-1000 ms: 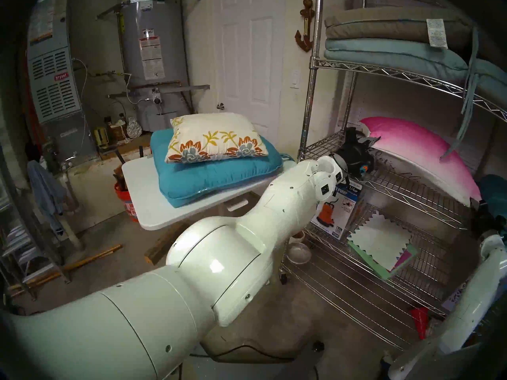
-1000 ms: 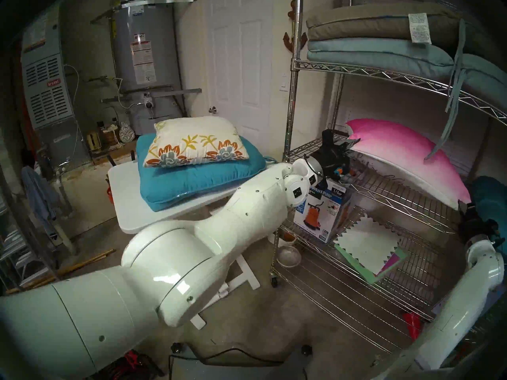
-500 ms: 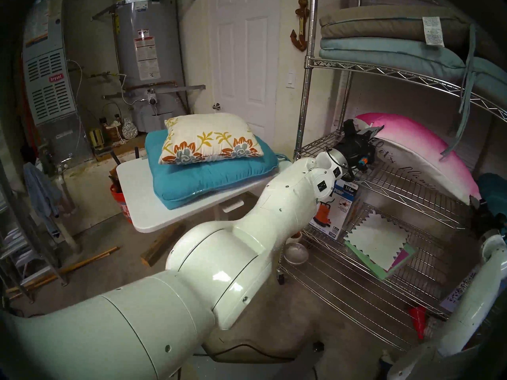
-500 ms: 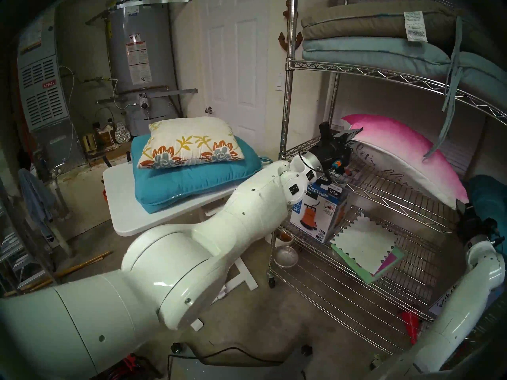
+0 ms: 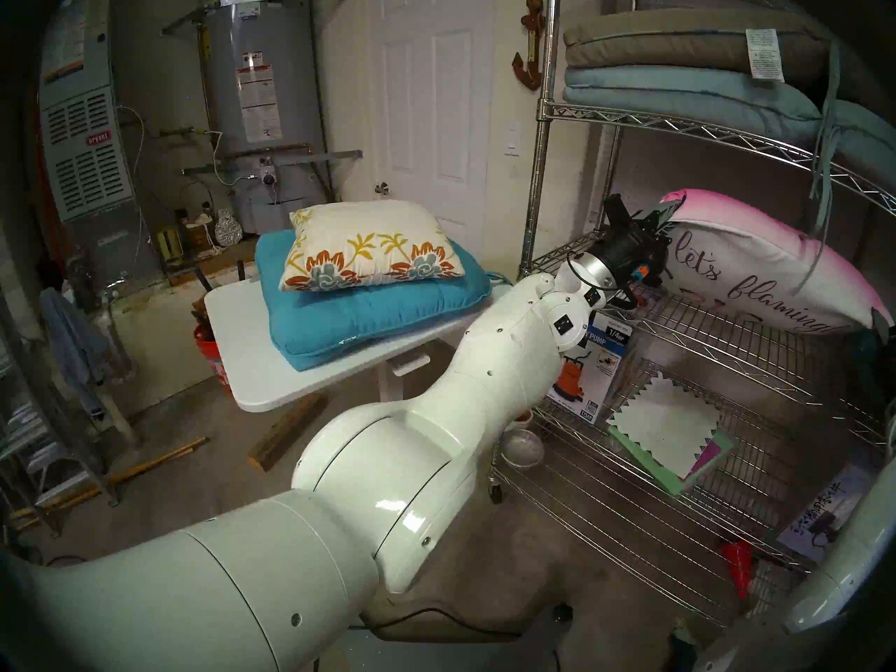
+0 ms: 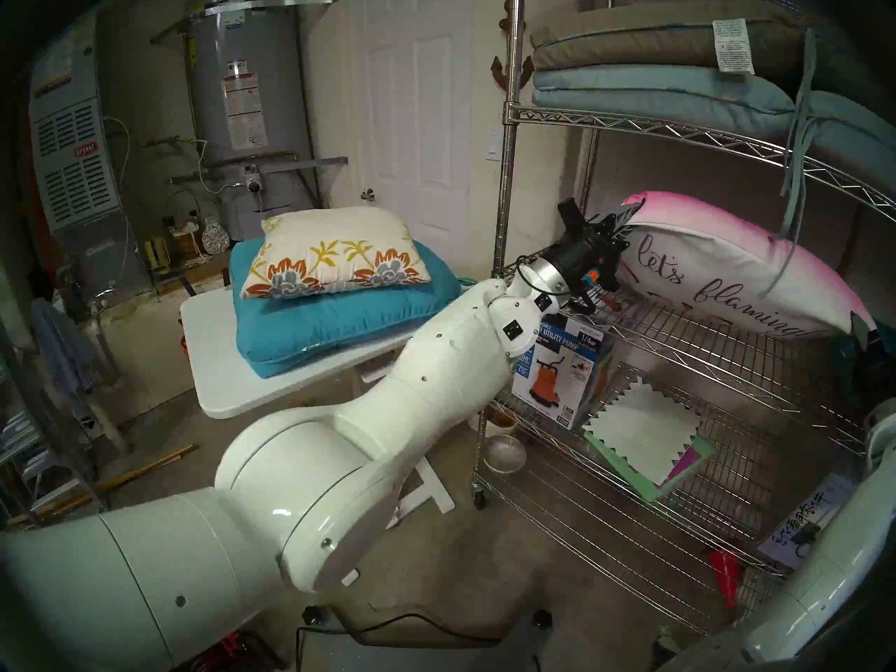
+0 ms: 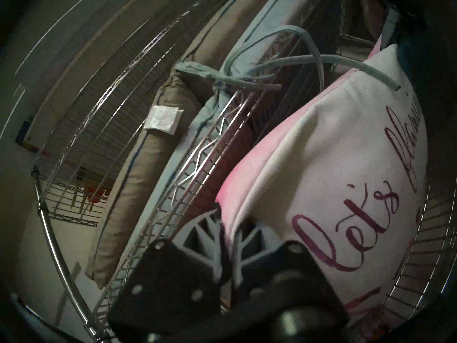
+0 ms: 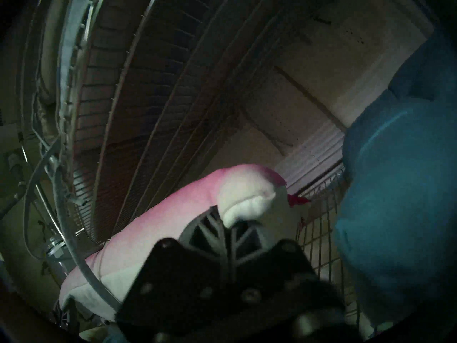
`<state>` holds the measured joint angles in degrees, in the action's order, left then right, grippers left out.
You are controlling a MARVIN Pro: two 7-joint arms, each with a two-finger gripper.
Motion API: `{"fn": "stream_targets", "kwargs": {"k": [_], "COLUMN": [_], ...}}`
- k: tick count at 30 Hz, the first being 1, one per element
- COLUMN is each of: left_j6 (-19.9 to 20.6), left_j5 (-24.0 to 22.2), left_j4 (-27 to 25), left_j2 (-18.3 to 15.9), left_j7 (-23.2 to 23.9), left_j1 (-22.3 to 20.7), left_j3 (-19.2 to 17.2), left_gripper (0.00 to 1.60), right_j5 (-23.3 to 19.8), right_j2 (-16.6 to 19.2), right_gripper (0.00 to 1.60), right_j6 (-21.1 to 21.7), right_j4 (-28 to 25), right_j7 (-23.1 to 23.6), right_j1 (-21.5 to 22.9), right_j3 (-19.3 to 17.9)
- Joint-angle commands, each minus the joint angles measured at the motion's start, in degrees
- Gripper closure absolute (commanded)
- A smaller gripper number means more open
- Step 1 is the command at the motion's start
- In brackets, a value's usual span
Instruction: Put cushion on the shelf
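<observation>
While both claws pinch pink pillow (image 5: 756, 249) corners, floral cushion (image 5: 368, 244) untouched

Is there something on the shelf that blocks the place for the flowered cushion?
Yes. The pink pillow, gripped at opposite corners by the left gripper and right gripper, occupies the shelf tier's middle.

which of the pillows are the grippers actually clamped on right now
The pink-to-white pillow lettered "let's flamingle", on the wire shelf. The floral cushion and the teal cushion under it lie untouched on the white table.
</observation>
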<state>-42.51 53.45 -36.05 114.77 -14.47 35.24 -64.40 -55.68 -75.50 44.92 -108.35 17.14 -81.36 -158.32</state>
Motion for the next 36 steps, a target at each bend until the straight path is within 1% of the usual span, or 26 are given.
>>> {"fn": "stream_targets", "kwargs": {"k": [1, 3, 4, 5, 7, 9, 10, 13, 16, 22, 26, 32, 36], "left_j6": [-3.8, -4.8, -4.9, -4.9, -4.1, -3.9, -3.6, -1.7, -0.5, 1.3, 2.3, 3.7, 4.1], "left_j5": [-3.4, -3.6, -3.3, -3.1, -1.9, 0.4, 1.1, 1.0, 1.5, 3.2, 4.0, 4.4, 4.4], "left_j4": [-5.4, -6.8, -7.4, -8.1, -7.8, -3.0, -0.8, 2.0, 3.5, 5.7, 6.4, 6.5, 6.1], "left_j2": [0.2, 0.2, 0.2, 0.2, 0.2, 0.2, 0.2, 0.2, 0.2, 0.2, 0.2, 0.2, 0.2], "left_j7": [-2.0, -2.0, -2.1, -2.0, -2.8, -6.2, -6.7, -5.8, -5.3, -4.1, -3.5, -2.7, -2.3], "left_j1": [3.2, 4.8, 5.4, 6.0, 6.1, 3.4, 1.9, 0.3, -1.0, -2.9, -4.0, -5.2, -5.7], "left_j3": [-1.5, -1.5, -1.3, -1.1, -0.8, -0.5, -0.3, -0.8, 0.2, 2.3, 3.8, 6.5, 8.0], "left_gripper": [1.6, 1.6, 1.6, 1.6, 1.6, 1.6, 1.6, 1.6, 1.6, 1.6, 1.6, 1.6, 1.6], "right_j5": [0.0, 0.5, 1.1, 1.8, 3.5, 5.1, 5.9, 6.8, 7.8, 9.1, 9.7, 10.4, 10.7], "right_j2": [2.0, 1.4, 1.5, 0.5, 0.2, 1.1, 1.7, 3.0, 4.1, 6.2, 7.9, 10.9, 12.3], "right_gripper": [1.6, 1.6, 1.6, 1.6, 1.6, 1.6, 1.6, 1.6, 1.6, 1.6, 1.6, 1.6, 1.6], "right_j6": [-0.4, -0.4, -0.7, -0.7, -1.7, -3.5, -3.9, -4.6, -5.4, -6.0, -6.3, -6.5, -6.5], "right_j4": [-6.4, -8.2, -8.0, -9.8, -9.4, -6.7, -5.3, -2.1, 1.0, 5.8, 8.6, 12.3, 13.6], "right_j7": [2.3, 2.5, 2.4, 1.6, 0.2, 0.4, -0.1, -0.2, -0.7, -1.2, -1.3, -1.2, -1.1], "right_j1": [-2.1, -3.0, -3.3, -3.8, -3.7, -3.3, -2.8, -1.6, -0.6, 0.8, 1.7, 3.1, 3.8], "right_j3": [-3.9, -4.4, -4.4, -4.4, -3.8, -2.5, -1.9, -0.8, 0.1, 1.1, 1.1, 0.4, 0.2]}}
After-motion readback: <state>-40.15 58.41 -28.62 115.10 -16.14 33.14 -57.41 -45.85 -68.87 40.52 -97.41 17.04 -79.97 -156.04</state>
